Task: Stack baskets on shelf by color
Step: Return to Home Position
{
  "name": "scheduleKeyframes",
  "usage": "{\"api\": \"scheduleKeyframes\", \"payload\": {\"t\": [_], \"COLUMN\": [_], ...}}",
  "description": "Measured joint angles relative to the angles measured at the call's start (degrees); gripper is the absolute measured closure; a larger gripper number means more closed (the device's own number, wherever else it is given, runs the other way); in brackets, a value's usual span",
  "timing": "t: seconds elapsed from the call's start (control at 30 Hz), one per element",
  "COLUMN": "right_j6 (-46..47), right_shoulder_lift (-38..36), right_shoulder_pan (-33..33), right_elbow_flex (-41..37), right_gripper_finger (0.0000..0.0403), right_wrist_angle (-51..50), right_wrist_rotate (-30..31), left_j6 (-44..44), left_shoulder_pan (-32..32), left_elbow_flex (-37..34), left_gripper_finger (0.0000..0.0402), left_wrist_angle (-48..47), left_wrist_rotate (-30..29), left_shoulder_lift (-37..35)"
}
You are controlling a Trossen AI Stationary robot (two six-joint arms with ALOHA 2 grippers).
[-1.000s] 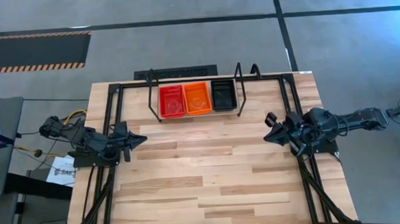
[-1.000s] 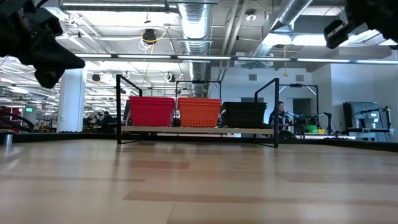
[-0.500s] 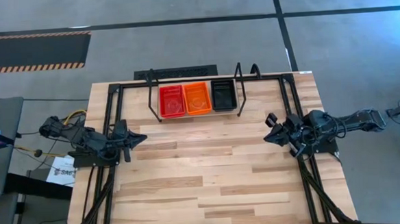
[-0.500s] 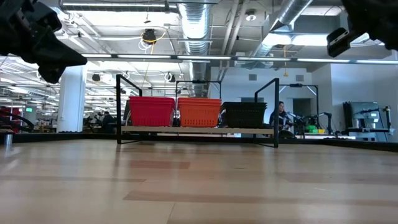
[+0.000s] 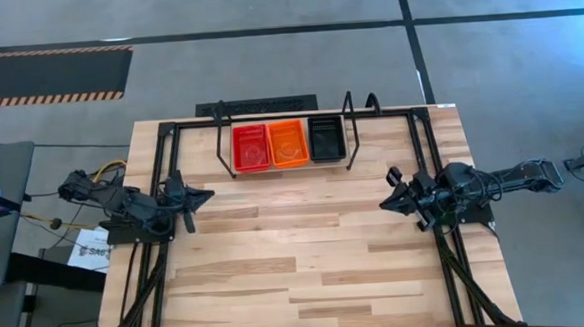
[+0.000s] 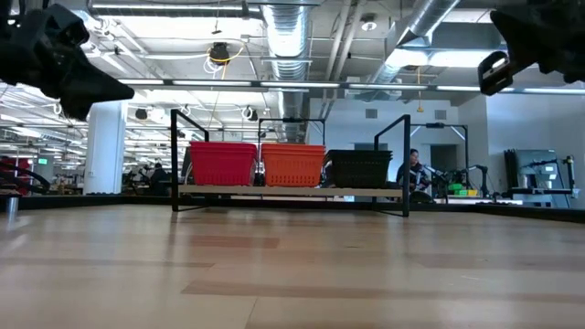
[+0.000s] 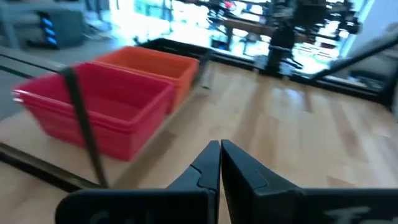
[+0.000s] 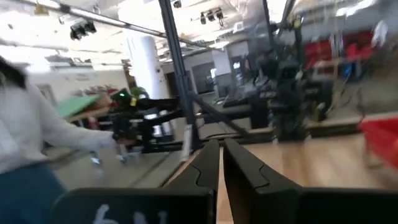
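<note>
1. The shelf (image 5: 282,170) stands at the far middle of the surface (image 5: 298,273). On it sit three basket stacks in a row: red (image 5: 251,148) on the left, orange (image 5: 289,143) in the middle, black (image 5: 326,138) on the right. Each touches its neighbour.
2. In the low view each stack shows one colour only: red (image 6: 222,163), orange (image 6: 292,164), black (image 6: 360,168). The number of baskets in each stack cannot be told.
3. No loose basket is visible on the surface in the high or low view.
4. The left hand (image 5: 202,198) is above the left side of the surface, well apart from the shelf. Its fingers are pressed together and it grasps nothing, as the left wrist view shows (image 7: 220,163).
5. The right hand (image 5: 388,202) is above the right side, likewise apart from the shelf. Its fingers stand nearly together with a thin gap and nothing between them (image 8: 221,163).
6. Judgement: sorting and stacking appear complete. Nothing is left to place as far as can be seen, and both arms are still moving slightly.
</note>
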Motion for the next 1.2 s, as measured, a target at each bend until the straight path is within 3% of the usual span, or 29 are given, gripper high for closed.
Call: {"api": "scheduleKeyframes", "payload": {"t": [0.2,0.4,0.47,0.63,0.77,0.93,1.03,1.2], "right_j6": [-11.97,-12.53,-11.01,-8.79,-14.83,-23.84,-21.74,-18.21], "right_shoulder_lift": [-0.02,-0.02,-0.02,-0.02,0.0,0.0,-0.04,-2.42], "right_shoulder_pan": [-0.03,-0.07,-0.07,-0.07,-0.21,-3.3,-6.92,-12.06], "right_elbow_flex": [0.02,0.02,0.02,0.02,0.02,0.02,0.04,0.08], "right_gripper_finger": [0.0359,0.0359,0.0359,0.0359,0.0359,0.0359,0.0359,0.0359], "right_wrist_angle": [3.68,4.13,4.01,3.95,4.01,6.07,8.37,4.62], "right_wrist_rotate": [4.25,4.87,5.38,5.77,6.91,6.91,6.81,-3.37], "left_j6": [5.79,12.92,10.96,6.68,5.8,6.55,7.17,6.89], "left_shoulder_pan": [1.48,5.87,8.02,13.5,17.65,22.26,24.77,28.11], "left_elbow_flex": [-4.28,-4.07,-4.4,-5.23,-5.29,-5.29,-5.29,-5.29], "left_gripper_finger": [0.0392,0.0375,0.0368,0.0356,0.0353,0.0353,0.0354,0.0354], "left_wrist_angle": [10.77,13.1,13.11,15.09,14.64,14.43,14.36,13.97], "left_wrist_rotate": [-2.84,-1.37,3.06,22.45,32.16,34.8,35.6,41.02], "left_shoulder_lift": [0.22,-0.08,-0.06,0.09,0.07,0.07,0.07,0.07]}}
